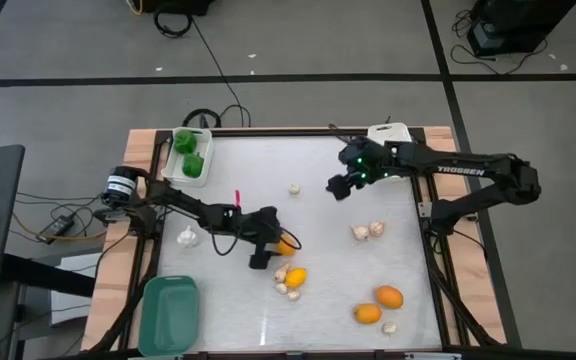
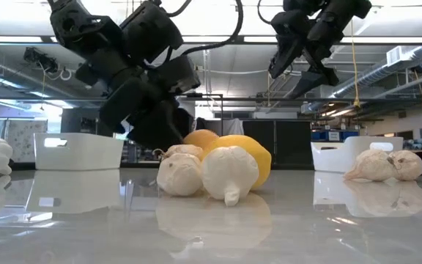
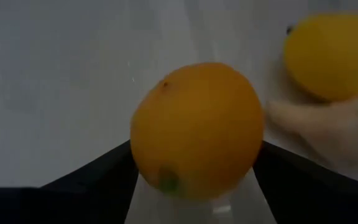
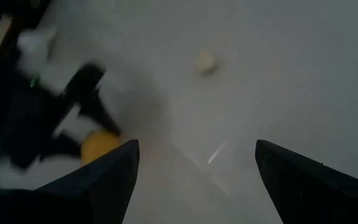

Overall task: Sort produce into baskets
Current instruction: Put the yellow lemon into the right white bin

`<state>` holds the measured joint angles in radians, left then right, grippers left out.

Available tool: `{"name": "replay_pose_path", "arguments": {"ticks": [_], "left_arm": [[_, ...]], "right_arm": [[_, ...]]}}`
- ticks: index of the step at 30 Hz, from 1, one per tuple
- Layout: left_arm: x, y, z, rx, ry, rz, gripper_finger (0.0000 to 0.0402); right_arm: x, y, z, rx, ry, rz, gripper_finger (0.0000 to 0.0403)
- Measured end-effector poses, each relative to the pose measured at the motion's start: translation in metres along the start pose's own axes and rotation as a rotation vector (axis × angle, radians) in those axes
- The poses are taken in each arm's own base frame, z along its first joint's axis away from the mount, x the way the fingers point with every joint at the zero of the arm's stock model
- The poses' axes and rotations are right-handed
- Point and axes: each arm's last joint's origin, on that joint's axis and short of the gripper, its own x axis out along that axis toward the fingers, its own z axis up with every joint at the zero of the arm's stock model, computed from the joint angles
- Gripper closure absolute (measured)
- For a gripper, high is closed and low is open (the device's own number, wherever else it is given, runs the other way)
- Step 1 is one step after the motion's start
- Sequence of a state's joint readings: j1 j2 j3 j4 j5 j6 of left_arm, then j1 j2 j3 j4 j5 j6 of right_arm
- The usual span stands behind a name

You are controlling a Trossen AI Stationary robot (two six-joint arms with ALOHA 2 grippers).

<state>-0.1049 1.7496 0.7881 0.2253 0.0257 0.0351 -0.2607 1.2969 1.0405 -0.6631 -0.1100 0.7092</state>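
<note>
High view first: we see green peppers [image 1: 190,150] already lying in the white bin [image 1: 171,170] at the table's far left corner, while the second white bin [image 1: 400,130] behind the right arm and the teal bin [image 1: 168,318] at the near left look empty to us. Our left gripper [image 1: 274,243] sits at table centre with its fingers on either side of an orange fruit [image 3: 196,129], which rests on the table; we cannot tell if they press it yet. Our right gripper [image 1: 340,187] hovers spread and empty. Left to sort: a yellow fruit [image 1: 295,277], two more orange fruits [image 1: 379,304] and scattered whitish pieces [image 1: 368,231]. We judge the task barely begun.
</note>
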Motion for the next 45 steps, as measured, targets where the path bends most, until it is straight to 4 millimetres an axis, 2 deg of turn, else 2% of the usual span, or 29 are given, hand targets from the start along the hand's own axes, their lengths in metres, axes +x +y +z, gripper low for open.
{"name": "replay_pose_path", "arguments": {"ticks": [4,8,13,18,22,31,40,45], "left_arm": [[0.0,0.0,0.002,-0.019,-0.024,0.012,0.0097],[0.0,0.001,0.003,-0.021,-0.027,0.042,0.0097],[0.0,0.005,0.004,-0.093,-0.039,0.084,0.0097],[-0.001,0.011,0.003,-0.164,-0.045,0.125,0.0098],[-0.001,0.014,0.004,-0.198,-0.051,0.14,0.0098],[-0.001,0.017,0.004,-0.254,-0.058,0.158,0.0098],[-0.001,0.016,0.003,-0.3,-0.058,0.151,0.0098],[-0.001,0.016,0.003,-0.309,-0.054,0.135,0.0106]], "right_arm": [[0.019,0.019,-0.011,-0.187,0.07,0.093,0.0071],[0.042,0.042,-0.017,-0.392,0.027,0.178,0.0071],[0.073,0.062,-0.021,-0.515,-0.012,0.287,0.0071],[0.103,0.059,-0.029,-0.519,0.059,0.271,0.0072],[0.119,0.056,-0.034,-0.52,0.119,0.27,0.0072],[0.154,0.052,-0.04,-0.548,0.098,0.228,0.0072],[0.178,0.04,-0.045,-0.559,0.133,0.149,0.0076],[0.179,0.036,-0.043,-0.555,0.126,0.126,0.01]]}}
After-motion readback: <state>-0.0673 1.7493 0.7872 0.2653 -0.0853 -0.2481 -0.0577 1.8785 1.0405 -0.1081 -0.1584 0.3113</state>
